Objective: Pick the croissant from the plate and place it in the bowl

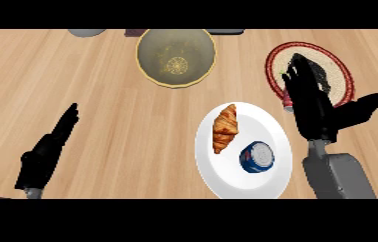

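Head view: croissant [225, 128] on white plate [221, 178]; bowl [176, 57] beyond; right hand [310, 103] and left hand [48, 151] both spread, unladen.

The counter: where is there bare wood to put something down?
Widest free patch: left of the bowl and white plate, up to the resting left hand. A narrower strip runs between bowl and plate. The right is crowded: right hand over the red-rimmed woven mat, beside the plate holding croissant and blue container.
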